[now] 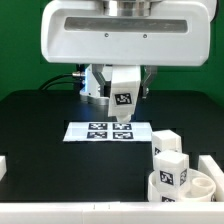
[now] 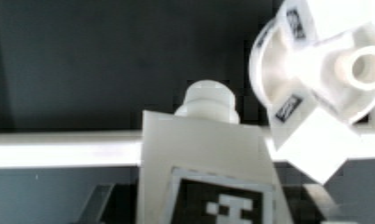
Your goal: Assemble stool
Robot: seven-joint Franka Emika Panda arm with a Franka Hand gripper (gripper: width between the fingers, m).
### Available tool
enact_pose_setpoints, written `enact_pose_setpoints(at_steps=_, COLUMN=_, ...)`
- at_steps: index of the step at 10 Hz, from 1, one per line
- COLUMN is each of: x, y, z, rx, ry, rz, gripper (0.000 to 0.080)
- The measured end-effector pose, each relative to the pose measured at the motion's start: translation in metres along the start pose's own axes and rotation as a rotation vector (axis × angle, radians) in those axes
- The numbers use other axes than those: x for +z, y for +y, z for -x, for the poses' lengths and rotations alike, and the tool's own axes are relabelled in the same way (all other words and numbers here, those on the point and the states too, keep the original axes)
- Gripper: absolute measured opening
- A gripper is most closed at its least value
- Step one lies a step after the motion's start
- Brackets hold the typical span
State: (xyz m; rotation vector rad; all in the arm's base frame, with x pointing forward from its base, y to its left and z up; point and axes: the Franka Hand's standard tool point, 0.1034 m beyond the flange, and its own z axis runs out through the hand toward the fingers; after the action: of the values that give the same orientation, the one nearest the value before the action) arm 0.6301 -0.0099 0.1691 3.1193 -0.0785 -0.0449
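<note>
The gripper (image 1: 123, 110) is closed on a white leg (image 1: 123, 101) at the centre of the exterior view, tag facing the camera, held high above the black table (image 1: 40, 130). The seat (image 1: 183, 186) sits at lower right with two legs (image 1: 168, 157) standing in it, apparently already fitted. In the wrist view the held leg (image 2: 209, 150) fills the lower middle, beside the seat (image 2: 330, 72) at upper right.

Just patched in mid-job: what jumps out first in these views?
The big white robot arm fills the top of the exterior view, its pincer holding a tagged white leg high above the black table. At the exterior view's lower right stands the stool seat with white legs sticking up from it. In the wrist view a tagged leg looms close beside the seat.
</note>
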Motion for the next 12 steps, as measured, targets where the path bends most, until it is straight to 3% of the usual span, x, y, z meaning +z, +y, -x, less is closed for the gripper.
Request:
enact_pose_setpoints(at_steps=1, x=0.000, y=-0.004, z=-0.002, rx=-0.003, ry=0.090, rz=0.000, gripper=0.0318)
enact_pose_setpoints(at_steps=2, x=-0.002, y=-0.020, z=-0.007, rx=-0.011, ry=0.198, rz=0.034, gripper=0.0318)
enact_pose_setpoints(at_steps=3, x=0.000, y=-0.051, z=-0.008, rx=-0.087, ry=0.296, rz=0.063, gripper=0.0318)
enact_pose_setpoints(at_steps=5, x=0.020, y=-0.101, z=0.006, rx=-0.151, ry=0.413, rz=0.070, gripper=0.0318)
enact_pose_setpoints(at_steps=6, x=0.030, y=-0.123, z=0.014, rx=-0.170, ry=0.469, rz=0.052, gripper=0.0318)
enact_pose_setpoints(at_steps=7, x=0.032, y=-0.112, z=0.016, rx=-0.152, ry=0.588, rz=0.019, gripper=0.0318)
enact_pose_setpoints(at_steps=8, x=0.041, y=-0.103, z=0.023, rx=-0.134, ry=0.544, rz=0.033, gripper=0.0318)
enact_pose_setpoints(at_steps=10, x=0.040, y=-0.107, z=0.021, rx=-0.150, ry=0.549, rz=0.033, gripper=0.0318)
enact_pose_setpoints(at_steps=11, x=0.049, y=-0.118, z=0.027, rx=-0.195, ry=0.544, rz=0.040, gripper=0.0318)
enact_pose_setpoints(at_steps=12, x=0.060, y=-0.140, z=0.034, rx=-0.245, ry=0.528, rz=0.051, gripper=0.0318)
